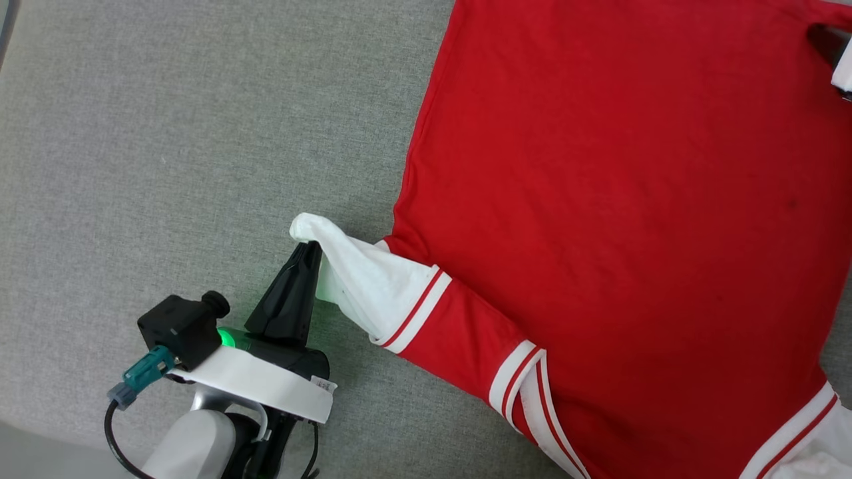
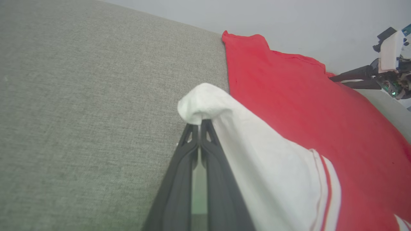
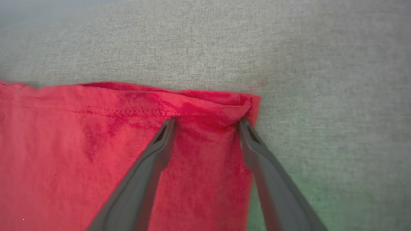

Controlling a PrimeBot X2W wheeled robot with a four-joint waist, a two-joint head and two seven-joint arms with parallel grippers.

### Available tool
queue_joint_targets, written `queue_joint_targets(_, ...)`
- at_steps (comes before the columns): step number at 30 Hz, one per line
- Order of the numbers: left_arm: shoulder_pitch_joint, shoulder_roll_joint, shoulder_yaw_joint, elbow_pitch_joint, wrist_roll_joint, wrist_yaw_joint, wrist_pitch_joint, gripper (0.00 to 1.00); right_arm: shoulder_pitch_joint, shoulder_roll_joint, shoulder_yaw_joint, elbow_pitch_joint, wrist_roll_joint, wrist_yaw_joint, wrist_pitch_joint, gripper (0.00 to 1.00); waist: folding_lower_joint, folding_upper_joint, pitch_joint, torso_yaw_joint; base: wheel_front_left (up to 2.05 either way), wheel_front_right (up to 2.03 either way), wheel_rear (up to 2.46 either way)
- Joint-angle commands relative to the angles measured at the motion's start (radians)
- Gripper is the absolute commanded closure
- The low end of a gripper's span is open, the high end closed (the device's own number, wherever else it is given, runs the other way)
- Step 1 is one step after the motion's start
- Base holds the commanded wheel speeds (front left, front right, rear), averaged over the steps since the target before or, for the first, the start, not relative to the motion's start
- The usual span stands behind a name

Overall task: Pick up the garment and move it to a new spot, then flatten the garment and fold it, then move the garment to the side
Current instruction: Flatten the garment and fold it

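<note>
The garment (image 1: pixel 632 199), red with white sleeves and striped trim, lies spread flat on a grey fabric surface, plain side up. My left gripper (image 1: pixel 308 251) is shut on the tip of a white sleeve (image 1: pixel 373 286), which rises in a small peak above the surface. In the left wrist view the gripper (image 2: pixel 200 123) pinches the white sleeve end (image 2: pixel 208 102). My right gripper (image 3: pixel 207 123) stands open over the far hem corner of the garment (image 3: pixel 80 154), its tips pressed on the red cloth. It also appears far off in the left wrist view (image 2: pixel 335 80).
The grey fabric surface (image 1: pixel 166 133) stretches wide to the left of the garment. A pale wall (image 2: pixel 289 19) rises behind the surface's far edge. The other sleeve's striped trim (image 1: pixel 792 432) lies at the lower right.
</note>
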Motion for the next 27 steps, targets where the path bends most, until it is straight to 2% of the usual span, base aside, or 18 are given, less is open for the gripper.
queue_joint_targets(1, -0.012, 0.004, -0.002, 0.004, 0.005, -0.002, -0.006, 1.0, 0.077, 0.031, -0.011, 0.104, -0.017, 0.0, 0.11, 0.57, -0.0001, 0.0, 0.001, -0.003, 0.0, 0.0, 0.0)
queue_joint_targets(2, -0.013, 0.003, -0.003, 0.006, 0.005, -0.002, -0.005, 1.0, 0.082, 0.03, -0.019, 0.121, -0.026, -0.001, 0.14, 0.86, -0.0001, 0.0, 0.0, -0.005, 0.0, 0.0, 0.0)
queue_joint_targets(3, -0.014, 0.003, -0.004, 0.007, 0.004, -0.002, -0.005, 1.0, 0.083, 0.031, -0.03, 0.129, -0.031, -0.001, 0.152, 1.0, -0.0001, 0.0, -0.002, -0.006, 0.0, 0.0, 0.0)
queue_joint_targets(10, -0.013, 0.006, -0.009, 0.023, 0.007, 0.002, -0.001, 1.0, 0.056, 0.009, -0.016, 0.089, -0.057, -0.001, 0.106, 1.0, -0.0001, 0.0, -0.049, -0.016, 0.0, 0.0, 0.0)
queue_joint_targets(17, 0.042, 0.018, -0.003, 0.044, -0.002, 0.028, 0.01, 1.0, 0.085, -0.066, 0.106, 0.006, 0.002, -0.001, 0.04, 1.0, -0.0001, 0.0, -0.178, -0.045, 0.0, 0.0, 0.0)
queue_joint_targets(22, 0.111, 0.031, 0.023, 0.057, -0.027, 0.064, 0.016, 1.0, 0.237, -0.117, 0.228, -0.097, 0.118, -0.001, 0.036, 1.0, -0.0001, 0.0, -0.289, -0.095, 0.0, 0.0, 0.0)
queue_joint_targets(27, 0.19, 0.058, 0.051, 0.057, -0.04, 0.106, 0.032, 1.0, 0.471, -0.165, 0.312, -0.281, 0.252, -0.001, 0.07, 1.0, -0.0001, 0.0, -0.385, -0.157, 0.0, 0.0, 0.0)
